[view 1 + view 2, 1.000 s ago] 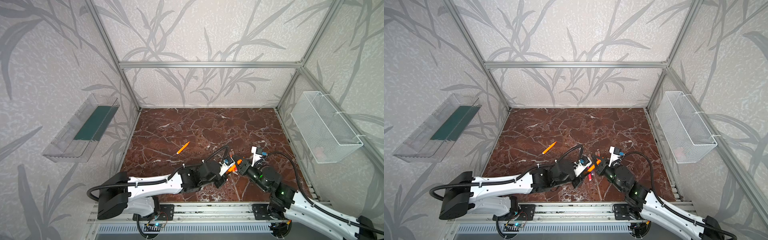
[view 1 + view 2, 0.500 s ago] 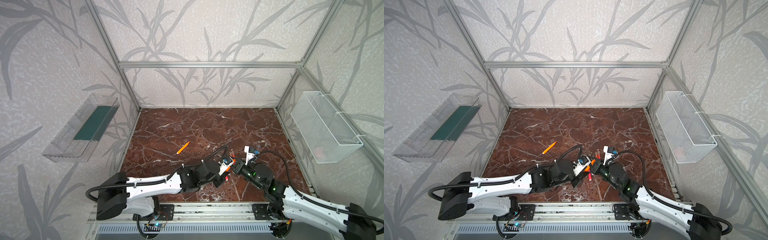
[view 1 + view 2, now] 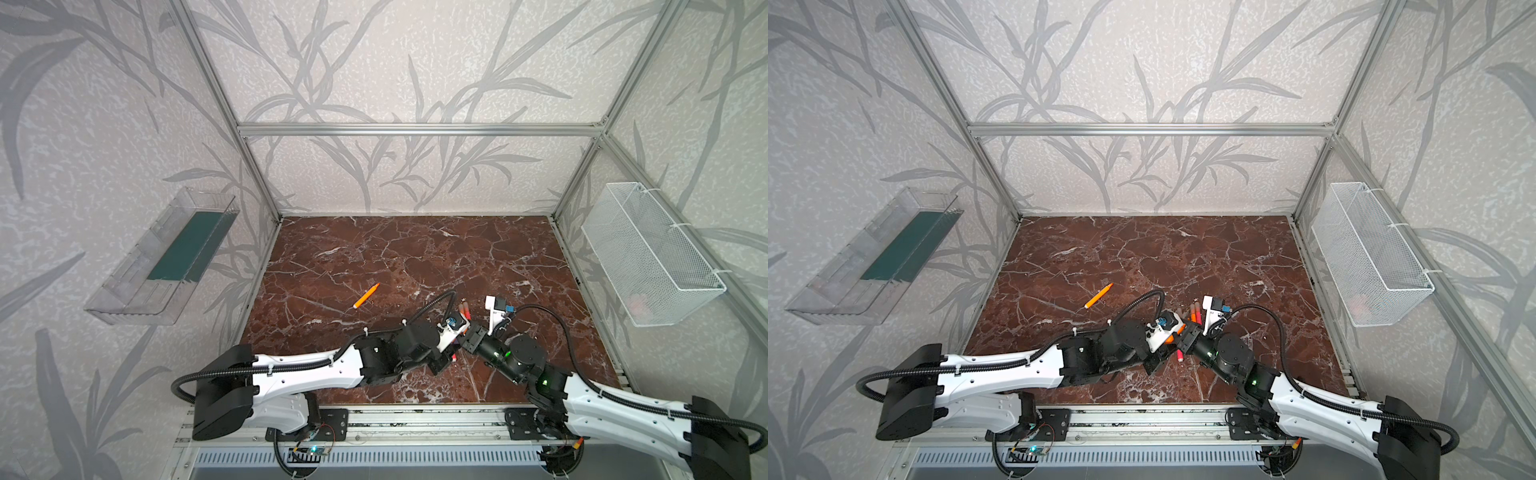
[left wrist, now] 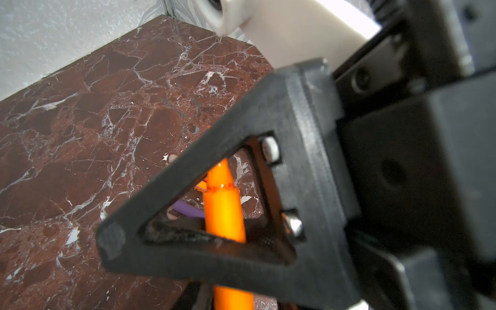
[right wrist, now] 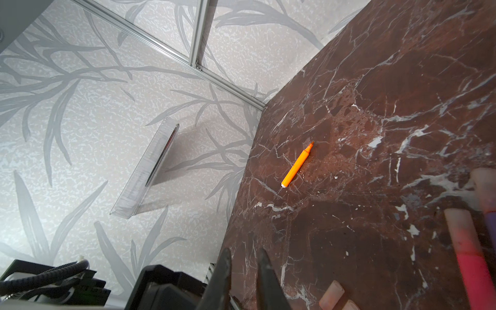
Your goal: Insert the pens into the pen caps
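Note:
Low over the marble near its front edge, my two grippers meet tip to tip. An orange pen [image 4: 224, 204] with a bare tapered tip hangs between them. My left gripper is shut on it, and the pen runs behind its near finger [image 4: 188, 257]. My right gripper stands slightly open. A second orange pen [image 3: 366, 296] lies alone, farther back and to the left. Two capped pens [image 3: 1195, 312] lie just behind the grippers. A red-pink pen [image 3: 1179, 355] lies under them. Loose pen caps [image 5: 331, 294] rest beside a capped pink pen [image 5: 472, 257] and a purple pen [image 4: 188, 209].
A clear plastic bin [image 3: 166, 257] hangs on the left wall. A white wire basket [image 3: 648, 253] hangs on the right wall. An aluminium rail [image 3: 415, 415] runs along the table's front edge. Both arms lie low across the front of the marble.
My right arm has moved left, closing up against the left gripper. The right jaws have parted a little. The lone orange pen has not moved.

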Robot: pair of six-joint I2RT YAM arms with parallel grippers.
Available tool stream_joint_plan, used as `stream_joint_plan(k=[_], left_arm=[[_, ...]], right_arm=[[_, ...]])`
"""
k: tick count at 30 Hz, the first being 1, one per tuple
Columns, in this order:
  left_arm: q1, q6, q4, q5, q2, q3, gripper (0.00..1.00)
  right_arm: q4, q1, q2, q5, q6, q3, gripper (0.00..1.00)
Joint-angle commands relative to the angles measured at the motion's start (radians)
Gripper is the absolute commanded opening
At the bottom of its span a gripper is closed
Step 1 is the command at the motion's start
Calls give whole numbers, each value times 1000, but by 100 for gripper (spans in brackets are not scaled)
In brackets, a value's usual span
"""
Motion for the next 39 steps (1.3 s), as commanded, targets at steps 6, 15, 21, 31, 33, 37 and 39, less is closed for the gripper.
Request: stream_joint_plan(k=[6,15,21,31,33,37,39], left_arm=[[-4,18,11,-8,17,14,13],[45,-73,27,-135,-53,-29,0],[322,-303,9,-146,-205,-142,0],[437,-394,-78,-318,-367,-225,0],[437,-396,-77,-320,-379,-231,0],[437,-396,-84,-326,-389,-233,0],[438,-395,-82,-325,-390,-235,0]], right_arm=[[29,12,-21,41,8,-12,0],[-121,12,-50,68,-9,23,45],[-455,14,-14,112,-53,158,49],[-843,241,425,225,-126,478,45],[-901,277,493,264,-122,523,45],[-964,312,553,313,-104,559,45],[-958,319,565,321,-95,552,45]])
